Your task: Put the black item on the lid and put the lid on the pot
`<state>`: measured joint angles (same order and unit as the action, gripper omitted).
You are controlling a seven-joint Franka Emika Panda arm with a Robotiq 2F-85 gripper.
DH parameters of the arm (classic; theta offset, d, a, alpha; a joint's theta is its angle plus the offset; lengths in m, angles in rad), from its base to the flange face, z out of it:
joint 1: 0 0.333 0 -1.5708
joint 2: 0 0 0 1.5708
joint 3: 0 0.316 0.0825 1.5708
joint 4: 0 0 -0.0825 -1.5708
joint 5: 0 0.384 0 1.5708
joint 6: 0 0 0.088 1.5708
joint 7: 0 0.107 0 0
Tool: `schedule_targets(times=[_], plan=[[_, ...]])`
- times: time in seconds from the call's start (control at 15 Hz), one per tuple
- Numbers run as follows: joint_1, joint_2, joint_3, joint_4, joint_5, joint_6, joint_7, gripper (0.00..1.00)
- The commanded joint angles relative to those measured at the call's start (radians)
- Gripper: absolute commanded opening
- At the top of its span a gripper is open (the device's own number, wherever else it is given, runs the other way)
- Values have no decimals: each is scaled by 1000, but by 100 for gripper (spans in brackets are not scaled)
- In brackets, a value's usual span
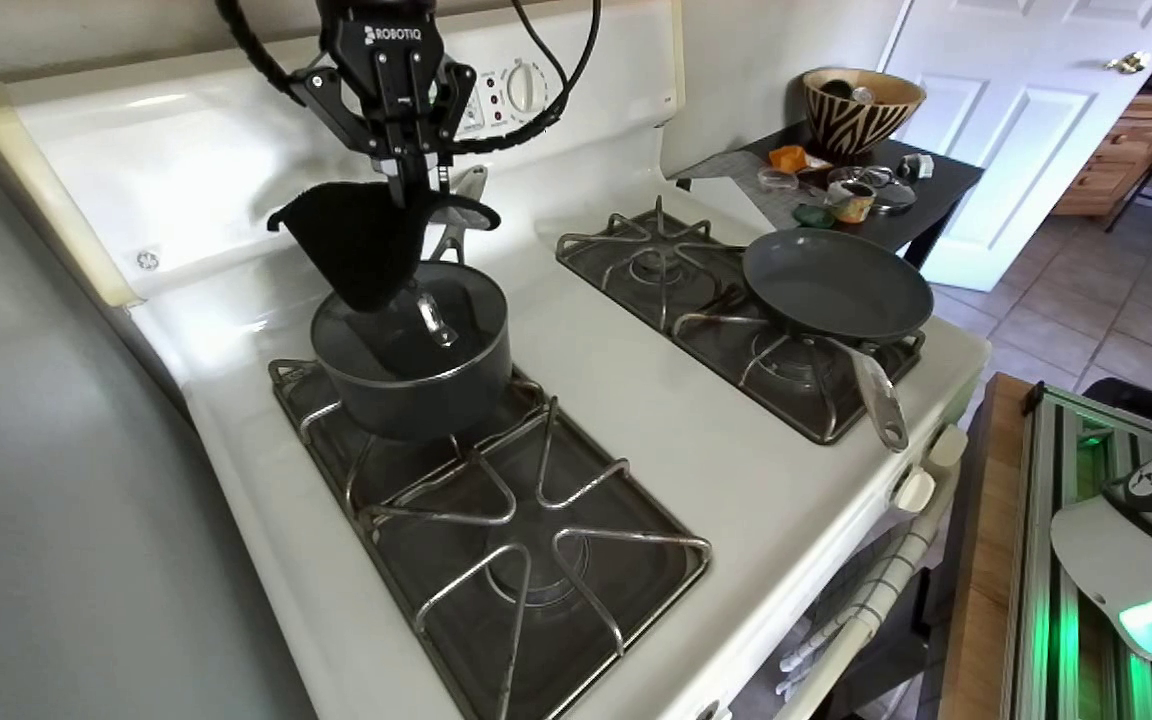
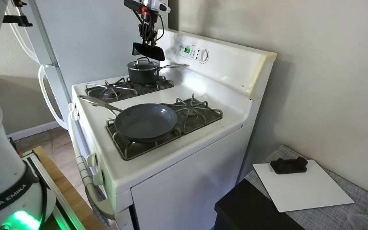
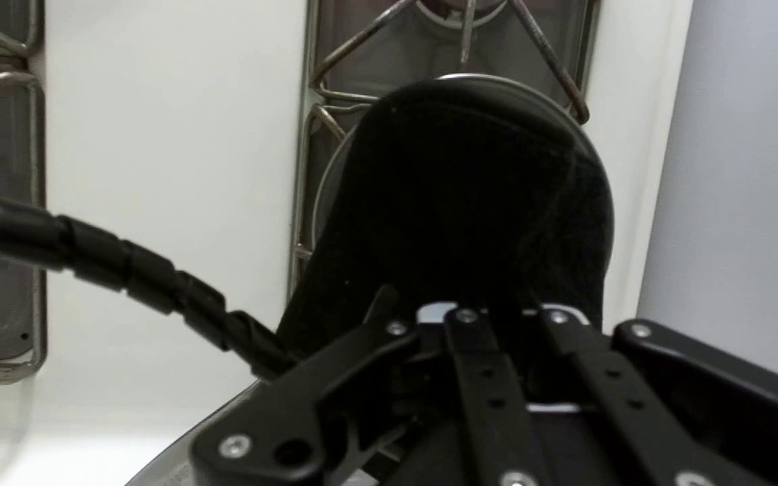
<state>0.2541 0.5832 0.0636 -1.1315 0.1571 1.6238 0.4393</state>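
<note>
The black item (image 1: 361,240) is a floppy black pad. My gripper (image 1: 418,185) is shut on it and holds it up over the pot, its edges drooping. It also shows in an exterior view (image 2: 152,51) and fills the middle of the wrist view (image 3: 463,196). The dark grey pot (image 1: 406,400) stands on a back burner, its silvery handle towards the back panel; it also shows in an exterior view (image 2: 143,76). The clear lid (image 2: 143,65) sits on the pot, its handle (image 1: 433,320) upward under the pad. I cannot tell whether the pad touches that handle.
A shallow dark pan (image 1: 836,285) sits on a front burner across the stove. The white back panel (image 2: 216,60) rises behind the pot. A grey fridge side (image 1: 56,450) is close beside it. A side table holds a bowl (image 1: 856,110) and a white board (image 2: 302,188).
</note>
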Motion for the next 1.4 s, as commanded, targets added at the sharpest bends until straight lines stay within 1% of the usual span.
schedule_targets(times=[0.0, 0.27, 0.33, 0.47, 0.73, 1.0, 1.07, 1.13, 1.33], plan=[[-16, -128, -20, -189, -34, 45, -55, 1], [-26, -224, -52, -371, -106, 125, -141, 1], [-40, -244, -39, -412, -140, 172, -163, 1], [-53, -284, -37, -508, -177, 255, -202, 1], [-82, -349, -32, -697, -192, 388, -229, 1], [-100, -379, -32, -819, -199, 481, -235, 1], [-103, -387, -32, -843, -202, 502, -233, 28], [-107, -394, -31, -861, -200, 519, -234, 28], [-112, -434, -28, -914, -199, 565, -237, 51]])
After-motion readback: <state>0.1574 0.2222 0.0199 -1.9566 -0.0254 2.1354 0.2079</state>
